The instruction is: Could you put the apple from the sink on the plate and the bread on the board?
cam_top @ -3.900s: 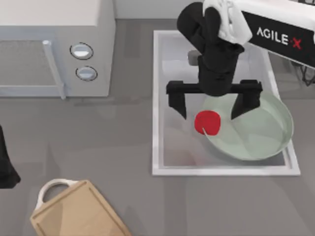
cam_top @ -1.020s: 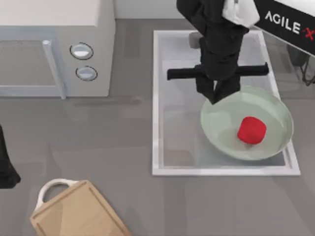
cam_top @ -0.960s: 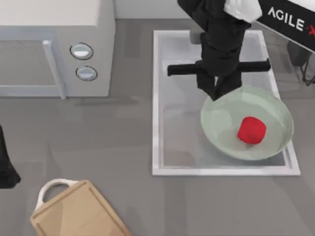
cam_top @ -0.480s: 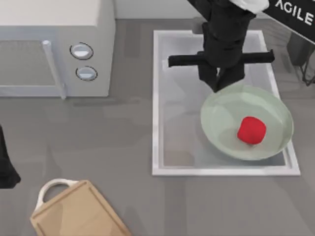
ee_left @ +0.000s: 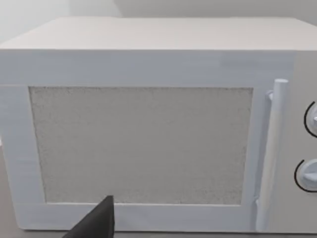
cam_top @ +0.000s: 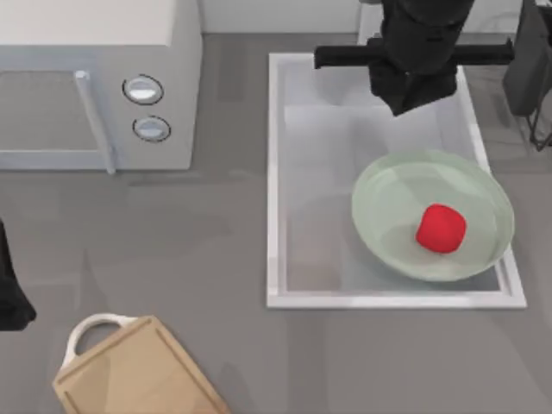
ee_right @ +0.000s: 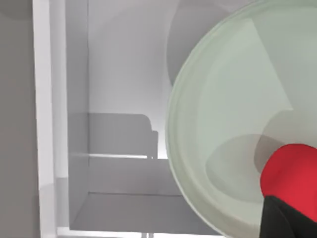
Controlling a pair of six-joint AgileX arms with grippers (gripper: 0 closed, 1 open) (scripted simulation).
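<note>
Jaws together, right gripper (cam_top: 412,102) above sink (cam_top: 274,172); apple (cam_top: 441,228) on plate (cam_top: 379,185) (microwave (cam_top: 95,78) left).

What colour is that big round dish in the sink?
The plate is pale, see-through green; the top view shows it best.

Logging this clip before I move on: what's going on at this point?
The apple lies on the plate, which sits inside the sink. The right gripper hangs over the far end of the sink, apart from the plate, holding nothing. The left arm is parked at the table's left edge, facing the microwave. The board at the near left has no bread on it.
</note>
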